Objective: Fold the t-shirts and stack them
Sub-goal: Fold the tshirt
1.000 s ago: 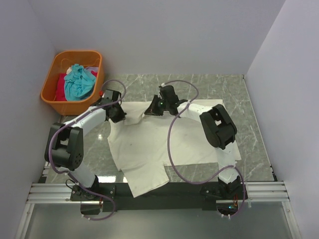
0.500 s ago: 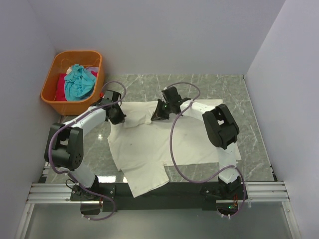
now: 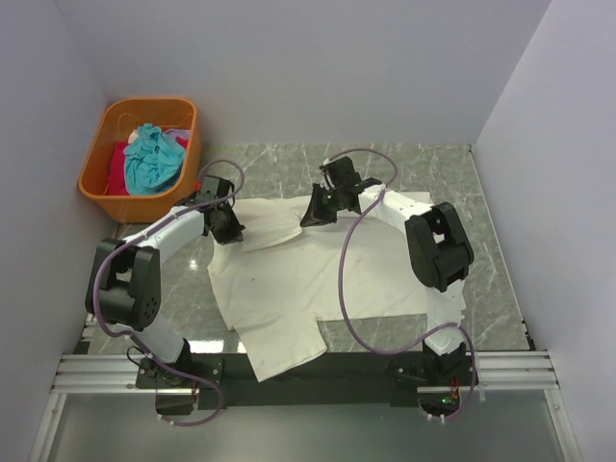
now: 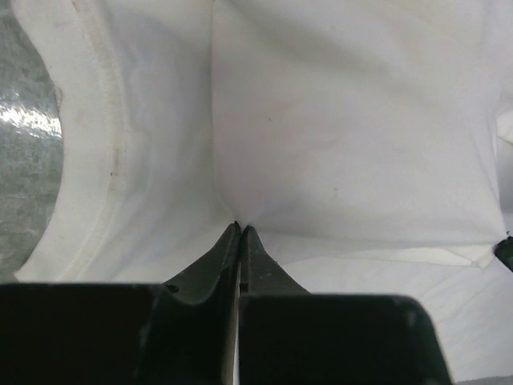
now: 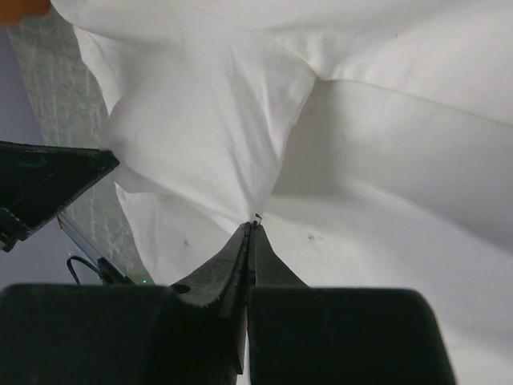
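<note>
Marble table (image 3: 486,207) carried the cream t-shirt (image 3: 289,284), spread out. Left gripper (image 4: 240,230) and right gripper (image 5: 251,226) each pinched its folded-over flap, jaws closed. Risk: thin pinch slipping under uneven pull, skewing the fold.

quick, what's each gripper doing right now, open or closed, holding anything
left gripper: closed, pinching the cream t-shirt
right gripper: closed, pinching the same cream t-shirt
</note>
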### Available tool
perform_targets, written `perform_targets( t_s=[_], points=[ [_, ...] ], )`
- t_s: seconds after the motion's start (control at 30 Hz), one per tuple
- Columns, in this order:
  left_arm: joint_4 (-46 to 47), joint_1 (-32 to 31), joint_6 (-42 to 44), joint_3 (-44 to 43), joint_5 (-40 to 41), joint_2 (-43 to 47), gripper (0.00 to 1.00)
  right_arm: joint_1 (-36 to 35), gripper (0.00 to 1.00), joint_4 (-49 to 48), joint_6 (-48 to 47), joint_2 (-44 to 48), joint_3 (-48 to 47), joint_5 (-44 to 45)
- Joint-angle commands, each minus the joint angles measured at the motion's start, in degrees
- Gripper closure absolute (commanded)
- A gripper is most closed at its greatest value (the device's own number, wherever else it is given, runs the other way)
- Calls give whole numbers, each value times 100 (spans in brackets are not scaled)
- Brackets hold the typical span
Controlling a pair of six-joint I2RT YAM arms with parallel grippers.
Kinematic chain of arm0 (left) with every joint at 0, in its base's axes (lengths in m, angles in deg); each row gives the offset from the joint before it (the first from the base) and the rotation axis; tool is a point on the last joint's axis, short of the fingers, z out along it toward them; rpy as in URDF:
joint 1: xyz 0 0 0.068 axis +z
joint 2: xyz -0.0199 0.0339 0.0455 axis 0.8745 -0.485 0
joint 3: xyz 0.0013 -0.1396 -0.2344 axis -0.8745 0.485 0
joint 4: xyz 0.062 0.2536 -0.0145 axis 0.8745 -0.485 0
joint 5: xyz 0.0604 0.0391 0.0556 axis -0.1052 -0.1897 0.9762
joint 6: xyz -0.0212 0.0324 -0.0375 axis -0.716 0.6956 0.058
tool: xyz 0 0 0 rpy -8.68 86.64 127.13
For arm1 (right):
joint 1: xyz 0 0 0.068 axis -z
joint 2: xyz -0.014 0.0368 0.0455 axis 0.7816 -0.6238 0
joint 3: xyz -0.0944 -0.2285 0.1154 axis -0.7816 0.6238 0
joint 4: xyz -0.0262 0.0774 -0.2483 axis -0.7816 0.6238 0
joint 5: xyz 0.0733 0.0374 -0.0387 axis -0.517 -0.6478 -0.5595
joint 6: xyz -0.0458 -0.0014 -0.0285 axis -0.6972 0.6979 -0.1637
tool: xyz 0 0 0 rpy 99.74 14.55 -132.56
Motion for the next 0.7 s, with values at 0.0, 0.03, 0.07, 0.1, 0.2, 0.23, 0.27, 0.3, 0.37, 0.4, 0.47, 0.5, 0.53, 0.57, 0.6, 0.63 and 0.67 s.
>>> perform_targets(
  t_s=[0.0, 0.03, 0.07, 0.1, 0.2, 0.23, 0.27, 0.3, 0.37, 0.4, 0.47, 0.5, 0.53, 0.57, 0.6, 0.63, 0.67],
  points=[
    [50, -37, -50, 256, -216, 220, 94, 41, 100, 200, -211, 118, -70, -77],
    [94, -46, -77, 370, -277, 202, 93, 41, 100, 208, -220, 57, -61, -68],
    [164, -55, -103, 414, -304, 202, 93, 41, 100, 235, -246, 30, -61, -42],
    [191, -64, -156, 450, -313, 228, 94, 41, 100, 252, -272, 12, -79, 11],
    [235, -90, -209, 573, -278, 316, 94, 41, 100, 323, -369, 12, -96, 116],
    [244, -90, -226, 582, -252, 360, 96, 50, 100, 358, -413, 21, -114, 134],
    [226, -81, -227, 565, -190, 421, 96, 50, 100, 410, -431, 30, -131, 152],
    [165, -81, -218, 547, -138, 457, 97, 59, 100, 437, -439, 47, -140, 178],
    [138, -90, -244, 512, -59, 579, 96, 50, 100, 463, -483, 100, -158, 196],
    [103, -90, -253, 477, -58, 624, 96, 59, 100, 472, -492, 126, -167, 205],
    [86, -90, -288, 450, -58, 694, 96, 67, 100, 507, -527, 144, -193, 240],
    [94, -90, -288, 441, -58, 720, 96, 67, 100, 516, -545, 205, -176, 283],
    [112, -90, -297, 467, -84, 729, 96, 102, 100, 507, -528, 258, -132, 380],
    [129, -90, -349, 494, -102, 790, 96, 216, 98, 412, -510, 310, -1, 407],
    [164, -99, -367, 581, -145, 808, 96, 286, 90, 350, -492, 433, 87, 450],
    [217, -99, -393, 625, -155, 835, 96, 374, 84, 253, -475, 504, 175, 512],
    [235, -99, -411, 661, -155, 852, 96, 593, 77, 235, -483, 583, 359, 704]
  ],
)
